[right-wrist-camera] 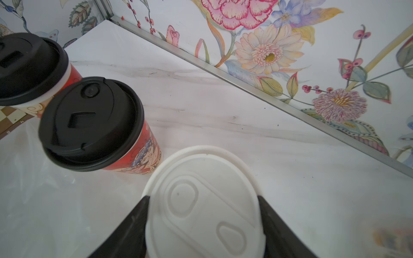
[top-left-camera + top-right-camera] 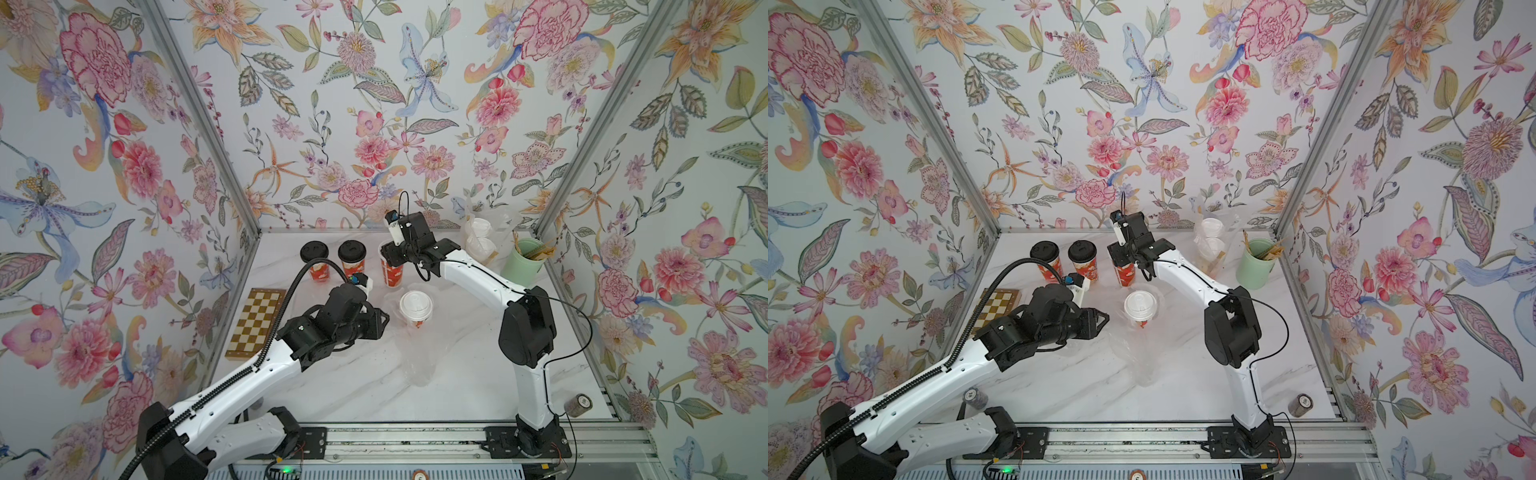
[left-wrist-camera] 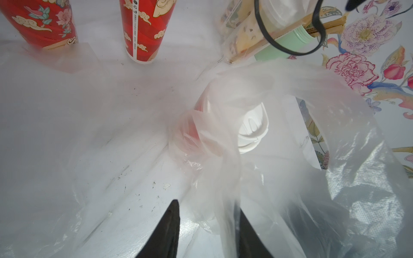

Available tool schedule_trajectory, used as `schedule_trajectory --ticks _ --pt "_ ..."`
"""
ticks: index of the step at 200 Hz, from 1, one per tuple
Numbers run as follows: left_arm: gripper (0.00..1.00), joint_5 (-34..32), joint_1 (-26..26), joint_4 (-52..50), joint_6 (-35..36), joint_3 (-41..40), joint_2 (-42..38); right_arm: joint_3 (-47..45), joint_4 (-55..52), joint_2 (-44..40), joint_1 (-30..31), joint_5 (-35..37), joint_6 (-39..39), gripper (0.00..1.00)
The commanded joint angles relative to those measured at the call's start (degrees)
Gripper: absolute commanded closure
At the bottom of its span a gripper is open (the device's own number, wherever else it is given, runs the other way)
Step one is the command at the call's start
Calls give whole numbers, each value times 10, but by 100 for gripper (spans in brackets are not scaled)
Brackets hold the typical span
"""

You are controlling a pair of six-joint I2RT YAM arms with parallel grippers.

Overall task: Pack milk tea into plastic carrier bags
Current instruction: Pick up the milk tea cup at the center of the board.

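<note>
A milk tea cup with a white lid [image 2: 415,305] [image 2: 1140,306] stands mid-table inside a clear carrier bag [image 2: 417,357] [image 3: 335,178], whose loose plastic spreads toward the front. My left gripper [image 2: 384,320] [image 3: 206,203] sits just left of it, open, with a fold of the bag draped against one finger. Further back, my right gripper [image 2: 390,257] [image 1: 202,197] is shut on a red milk tea cup [image 2: 392,274] at its white lid [image 1: 201,212]. Two black-lidded red cups [image 2: 314,252] [image 2: 351,252] stand to its left.
A filled bag with white-lidded cups [image 2: 480,241] leans at the back right, next to a mint-green cup of brown sticks [image 2: 521,262]. A chessboard [image 2: 257,324] lies at the left edge. A small can [image 2: 578,405] lies at the front right corner.
</note>
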Motion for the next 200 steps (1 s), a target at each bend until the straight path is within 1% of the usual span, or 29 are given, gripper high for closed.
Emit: schedule_trajectory --ticks 1,50,96,131,171,200 --pt "60 20 2 9 -2 0 -16 11 1 -79 12 23 -5 38" --pt "56 30 -15 33 -13 -18 -28 -10 -27 -167 34 48 -3 40" --pt "46 34 -38 57 -24 -21 -34 -23 -77 -254 69 79 18 42" --pt "40 21 -63 57 -31 -11 -36 -50 -108 -325 105 105 44 43" --pt "40 9 -99 51 -40 -11 -34 -78 -157 -392 137 127 86 45" --pt "44 -5 -123 51 -55 -22 -43 -96 -196 -433 163 134 128 47"
